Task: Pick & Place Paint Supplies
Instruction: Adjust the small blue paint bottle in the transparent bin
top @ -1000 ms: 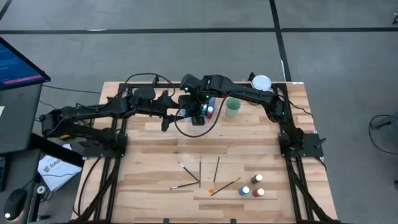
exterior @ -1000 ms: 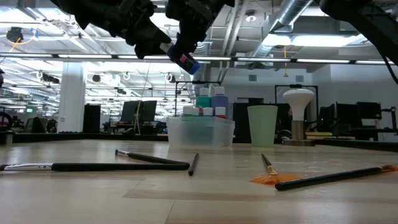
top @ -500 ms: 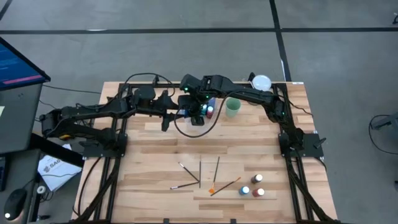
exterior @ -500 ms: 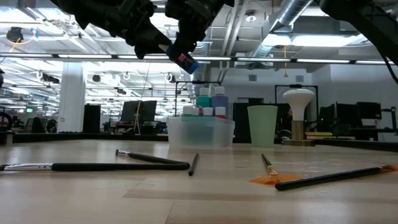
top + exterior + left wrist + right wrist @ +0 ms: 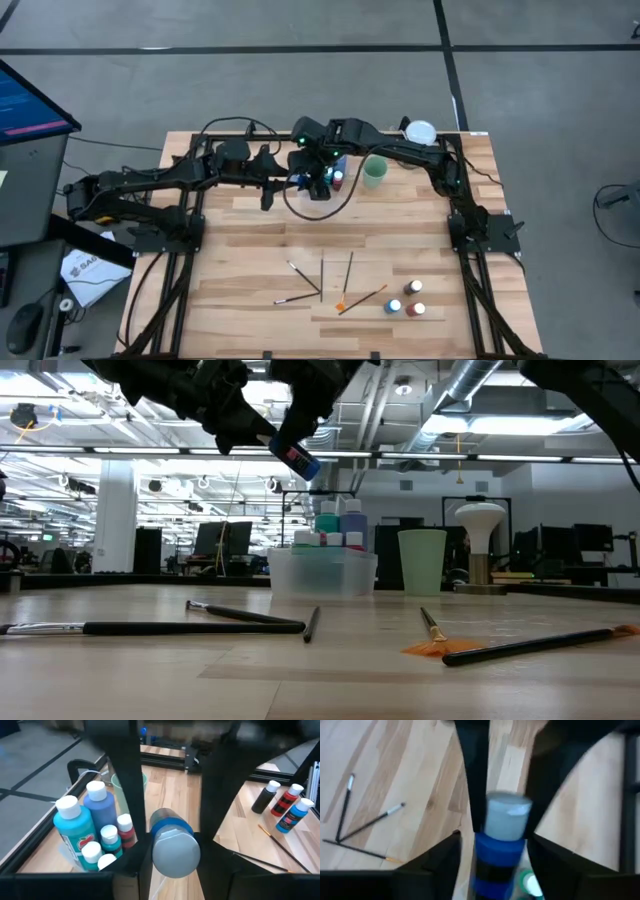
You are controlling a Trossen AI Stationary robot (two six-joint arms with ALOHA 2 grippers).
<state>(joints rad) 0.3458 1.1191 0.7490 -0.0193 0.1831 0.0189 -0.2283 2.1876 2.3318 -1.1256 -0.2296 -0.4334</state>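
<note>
A blue paint bottle (image 5: 297, 459) with a white cap hangs tilted in the air beside the clear tray (image 5: 322, 572) at the table's far middle. My left gripper (image 5: 172, 865) comes from the table's left and is shut on the bottle. My right gripper (image 5: 495, 845) slants down from the far right. It is open, with its fingers (image 5: 132, 795) on either side of the bottle's body (image 5: 497, 865), apart from it. Several bottles (image 5: 95, 830) stand in the tray. Several paintbrushes (image 5: 325, 280) lie flat near the front edge, and three bottles (image 5: 405, 300) stand to their right. My left gripper pinches the bottle's white cap end (image 5: 175, 851) between its two fingers (image 5: 477, 795). The fingers come nearly level from the table's left, along the bottle's length. The cap points back toward the gripper. The bottle is tilted and lifted clear, its blue body reaching out past the fingertips.
A pale green cup (image 5: 374, 172) stands just right of the tray, and a white round object (image 5: 421, 132) sits at the far right corner. A black cable (image 5: 300, 205) hangs in a loop from my right arm. Bare wood lies between the tray and the brushes.
My right gripper has opened and let go of the blue bottle, while my left gripper has shut on the cap end. Neither arm has shifted, and the bottle hangs in the same place at the same tilt.
</note>
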